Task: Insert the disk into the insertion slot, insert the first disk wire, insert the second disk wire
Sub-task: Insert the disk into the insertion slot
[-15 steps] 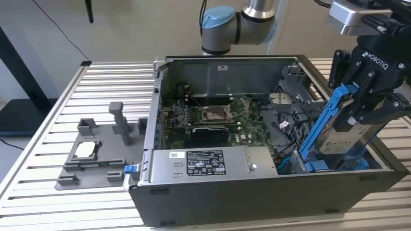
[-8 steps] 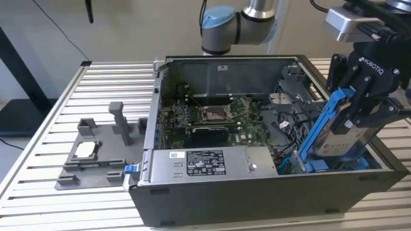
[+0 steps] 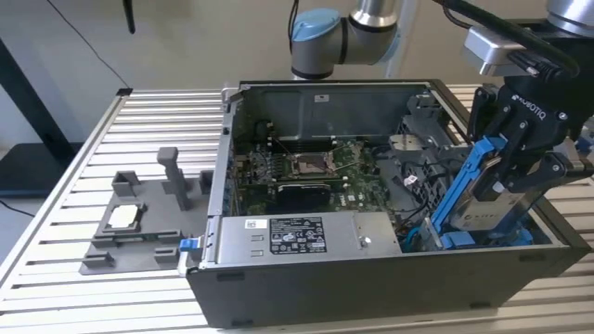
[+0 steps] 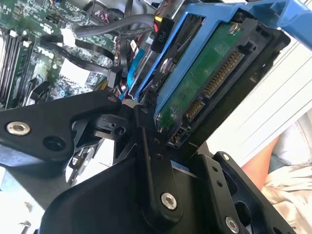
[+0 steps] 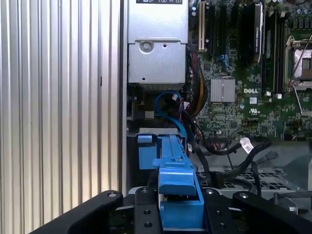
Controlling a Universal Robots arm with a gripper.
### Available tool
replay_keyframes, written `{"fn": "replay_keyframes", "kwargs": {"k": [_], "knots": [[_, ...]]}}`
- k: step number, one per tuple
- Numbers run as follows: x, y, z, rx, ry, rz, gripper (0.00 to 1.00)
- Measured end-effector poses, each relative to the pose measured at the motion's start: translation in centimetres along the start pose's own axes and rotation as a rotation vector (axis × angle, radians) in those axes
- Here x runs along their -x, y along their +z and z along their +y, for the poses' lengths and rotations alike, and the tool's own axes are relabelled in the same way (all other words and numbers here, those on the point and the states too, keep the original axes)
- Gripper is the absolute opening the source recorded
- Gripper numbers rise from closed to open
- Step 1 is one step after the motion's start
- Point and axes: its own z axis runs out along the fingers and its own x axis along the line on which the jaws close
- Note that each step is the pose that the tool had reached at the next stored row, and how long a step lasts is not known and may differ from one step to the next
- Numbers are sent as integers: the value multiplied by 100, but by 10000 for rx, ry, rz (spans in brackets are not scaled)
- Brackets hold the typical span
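Gripper (image 3: 515, 184) clamped on disk (image 3: 475, 212), tilted, btm end near insertion slot (image 3: 453, 241).

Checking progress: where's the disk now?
On the exterior view's right, the disk is clamped tilted in the hand, its lower end at blue pieces inside the computer case.

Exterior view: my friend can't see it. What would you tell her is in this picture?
A black gripper holds a blue-framed disk, tilted, its lower end down in an open computer case on the exterior view's right. A grey tray with posts sits beside the case on a ribbed metal table.
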Motion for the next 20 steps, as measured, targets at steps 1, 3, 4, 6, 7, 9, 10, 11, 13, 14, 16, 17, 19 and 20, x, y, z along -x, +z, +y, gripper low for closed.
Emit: {"fn": "replay_keyframes", "kwargs": {"k": [1,3,4,6,7,9,10,11,13,14,16,17,19,20], "knots": [[0,19,-1,0,-1,1,33],[1,52,-2,0,-2,0,33],[2,64,-2,0,-3,2,33],[5,97,-4,-1,-3,1,33],[7,117,-4,-1,-3,0,33],[10,140,-5,-1,-3,3,33],[13,145,-5,-1,-3,-4,33],[17,151,-6,-1,-3,-4,33],[22,164,-6,-1,-3,-6,33],[22,164,-6,-1,-3,-6,33],[22,164,-6,-1,-3,-4,33],[22,164,-6,-1,-3,-4,33],[22,164,-6,-1,-3,-5,33],[22,164,-6,-1,-3,-5,33]]}}
